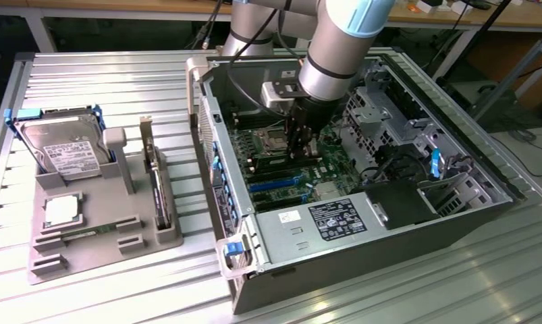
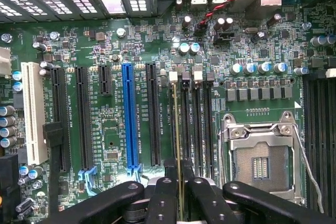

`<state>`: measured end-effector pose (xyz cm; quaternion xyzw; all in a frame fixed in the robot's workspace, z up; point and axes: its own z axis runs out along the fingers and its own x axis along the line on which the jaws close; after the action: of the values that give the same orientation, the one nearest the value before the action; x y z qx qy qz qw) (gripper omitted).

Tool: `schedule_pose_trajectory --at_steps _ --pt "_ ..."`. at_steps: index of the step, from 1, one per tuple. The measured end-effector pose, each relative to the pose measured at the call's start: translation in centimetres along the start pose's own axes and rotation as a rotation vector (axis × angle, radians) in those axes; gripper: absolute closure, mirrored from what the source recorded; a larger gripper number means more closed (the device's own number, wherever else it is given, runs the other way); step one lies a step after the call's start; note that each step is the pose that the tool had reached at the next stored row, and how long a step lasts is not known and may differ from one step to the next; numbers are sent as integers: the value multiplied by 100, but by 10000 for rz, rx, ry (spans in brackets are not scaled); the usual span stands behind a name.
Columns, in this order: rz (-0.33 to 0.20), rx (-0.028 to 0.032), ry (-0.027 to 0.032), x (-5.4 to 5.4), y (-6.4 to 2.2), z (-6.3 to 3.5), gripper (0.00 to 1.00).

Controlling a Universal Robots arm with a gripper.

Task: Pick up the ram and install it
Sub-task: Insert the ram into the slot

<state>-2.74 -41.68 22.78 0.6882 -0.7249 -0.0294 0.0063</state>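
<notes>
The jaws are closed narrowly on the ram (image 2: 176, 119), pinching the thin board edge-on between the black fingers (image 2: 163, 198). They hold it over the dark memory slots (image 2: 197, 124), between the blue slot (image 2: 129, 119) and the open processor socket (image 2: 260, 156) (whether its lower edge touches a slot I cannot tell). In the exterior view the arm (image 1: 334, 61) reaches down into the open computer case (image 1: 280, 243), which stands on the slatted surface (image 1: 100, 81) beside a grey tray (image 1: 109, 209) on that view's left.
</notes>
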Motion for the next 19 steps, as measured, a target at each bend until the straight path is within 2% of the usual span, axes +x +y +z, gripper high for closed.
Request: schedule_pose_trajectory --at_steps 3,6,15,16,19 --pt "4 0 -1 30 -1 -1 85" --pt "2 0 1 -10 0 0 85" --pt "4 0 1 -9 0 15 85" --pt "12 9 182 -54 4 -29 85" --pt "13 9 182 -55 4 -29 85"
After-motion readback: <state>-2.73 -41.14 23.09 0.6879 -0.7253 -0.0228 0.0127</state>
